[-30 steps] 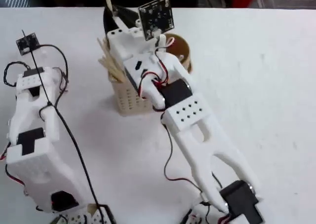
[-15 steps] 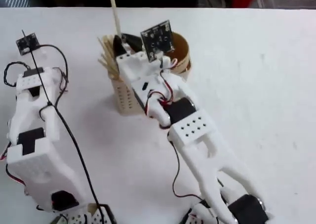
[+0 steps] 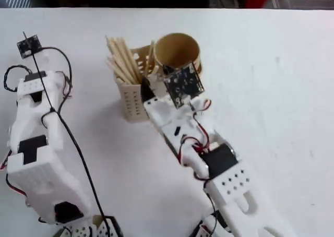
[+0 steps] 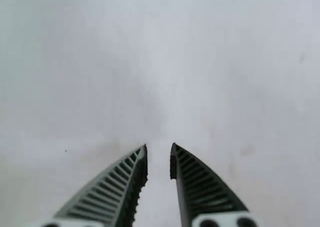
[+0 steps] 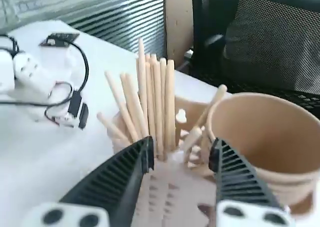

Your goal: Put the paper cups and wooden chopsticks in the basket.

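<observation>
A cream slotted basket [image 3: 133, 97] stands upright at the table's middle back, with several wooden chopsticks [image 3: 121, 60] sticking out of it. A brown paper cup [image 3: 177, 51] sits in its right side. The wrist view shows the same chopsticks [image 5: 152, 108] and cup [image 5: 265, 129] close ahead. My right gripper [image 5: 181, 155] is open and empty, just in front of the basket [image 5: 165, 187]. My left gripper [image 4: 159, 162] hangs over bare white table, its fingers a narrow gap apart with nothing between them. The left arm [image 3: 34, 122] rests folded at the left.
A black cable [image 3: 73, 138] runs along the left arm. A small camera board [image 3: 28, 45] sits at the far left back. Dark chairs and blinds [image 5: 105, 2] stand beyond the table's far edge. White tabletop [image 3: 271, 80] stretches to the right of the basket.
The right arm has pulled back toward the front from over the basket. The chopstick it held upright is now out of its fingers, and the basket and cup are uncovered.
</observation>
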`<state>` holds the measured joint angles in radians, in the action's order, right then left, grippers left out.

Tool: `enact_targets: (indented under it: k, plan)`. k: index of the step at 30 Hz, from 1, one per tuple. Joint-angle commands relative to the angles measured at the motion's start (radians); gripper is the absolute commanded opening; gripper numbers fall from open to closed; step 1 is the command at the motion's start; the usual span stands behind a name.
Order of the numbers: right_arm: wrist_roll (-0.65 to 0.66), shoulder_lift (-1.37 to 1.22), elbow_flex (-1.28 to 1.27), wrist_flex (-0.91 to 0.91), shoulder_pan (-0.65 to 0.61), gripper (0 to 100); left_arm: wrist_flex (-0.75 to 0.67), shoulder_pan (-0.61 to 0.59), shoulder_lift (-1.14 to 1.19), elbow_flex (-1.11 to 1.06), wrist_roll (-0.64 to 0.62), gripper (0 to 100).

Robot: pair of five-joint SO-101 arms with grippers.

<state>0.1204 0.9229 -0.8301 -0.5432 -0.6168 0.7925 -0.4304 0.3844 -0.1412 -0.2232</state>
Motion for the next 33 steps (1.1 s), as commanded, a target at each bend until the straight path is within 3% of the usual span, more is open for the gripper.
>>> enact_targets:
  k: [1,4,7,11,20,24,29,33]
  plan:
    - [0.083,0.111,0.006,-0.186,-0.004,13.1,0.097,0.005,-0.162,0.04,-0.002,9]
    - [0.141,0.199,0.005,-0.344,-0.002,0.9,0.17,0.044,-0.3,-0.003,0.046,9]
    - [0.163,0.295,0.005,-0.524,0.002,3.7,0.189,0.097,-0.452,-0.118,0.112,9]
    - [0.167,0.42,-0.012,-0.693,0.104,2.0,0.184,0.134,-0.67,-0.304,0.126,9]
    - [0.172,0.792,-0.287,-0.733,0.432,1.7,0.184,0.16,-1.102,-0.669,0.126,9]
    - [0.302,0.886,-0.381,-0.737,0.516,1.7,0.18,0.16,-1.271,-0.812,0.127,9]
    - [0.407,0.874,-0.525,-0.734,0.576,1.7,0.026,0.154,-1.478,-1.059,0.127,9]
    - [0.413,0.881,-0.654,-0.734,0.588,1.7,-0.167,0.153,-1.659,-1.318,0.127,9]
